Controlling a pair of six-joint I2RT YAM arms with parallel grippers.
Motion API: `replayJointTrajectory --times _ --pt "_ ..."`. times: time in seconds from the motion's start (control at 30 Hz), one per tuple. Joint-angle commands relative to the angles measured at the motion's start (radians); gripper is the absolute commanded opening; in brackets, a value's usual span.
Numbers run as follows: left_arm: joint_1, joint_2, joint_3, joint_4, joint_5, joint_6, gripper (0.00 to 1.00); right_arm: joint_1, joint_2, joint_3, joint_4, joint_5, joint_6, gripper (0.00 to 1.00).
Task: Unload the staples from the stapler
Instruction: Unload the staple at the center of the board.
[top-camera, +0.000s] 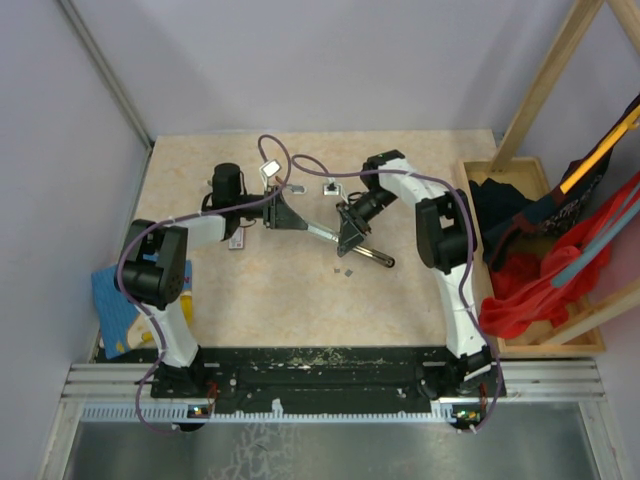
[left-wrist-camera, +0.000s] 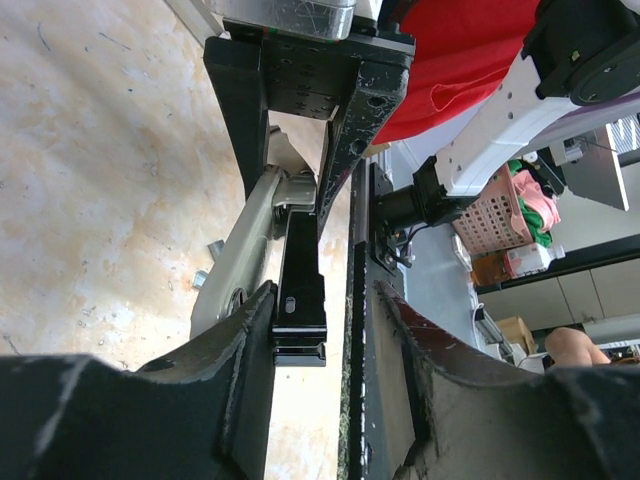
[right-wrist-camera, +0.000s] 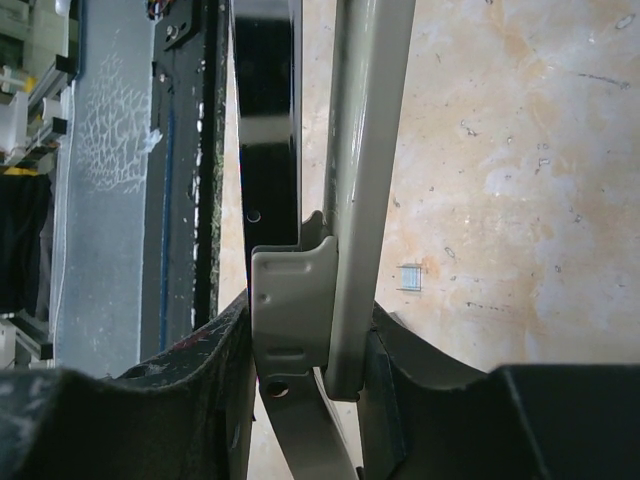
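Observation:
The stapler (top-camera: 322, 233) is held swung open above mid-table, its silver-grey base toward my left gripper and its black arm (top-camera: 378, 258) running to the lower right. My right gripper (top-camera: 350, 240) is shut on its grey hinge end (right-wrist-camera: 300, 290), both pads pressing. In the right wrist view the black arm (right-wrist-camera: 265, 130) and grey base (right-wrist-camera: 365, 150) run away from the jaws. My left gripper (left-wrist-camera: 325, 300) is open. A black stapler part (left-wrist-camera: 300, 290) rests against one finger, with a gap to the other. Tiny staple strips (top-camera: 345, 269) lie on the table; one shows in the right wrist view (right-wrist-camera: 410, 277).
A pinkish-white tag (top-camera: 237, 243) lies by the left arm, and small white pieces (top-camera: 270, 168) sit farther back. A wooden crate with red cloth (top-camera: 530, 290) stands at the right edge. A blue item (top-camera: 112, 300) lies off the left edge. A black rail (top-camera: 320, 365) lines the near edge.

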Motion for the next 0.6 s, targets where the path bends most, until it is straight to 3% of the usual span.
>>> replayJointTrajectory --times 0.0,0.2,0.33,0.57 --pt "0.011 -0.043 0.038 0.003 0.026 0.014 0.49 0.023 0.001 0.069 -0.01 0.005 0.014 0.0" --pt "0.032 -0.07 0.04 0.001 0.032 0.014 0.59 0.024 0.009 0.1 -0.007 0.006 0.039 0.0" --pt "0.059 -0.083 0.039 -0.016 0.03 0.025 0.74 0.023 0.004 0.103 -0.007 0.012 0.042 0.0" --pt "0.141 -0.099 0.045 -0.158 -0.014 0.144 0.8 0.016 -0.009 0.103 0.003 0.018 0.052 0.0"
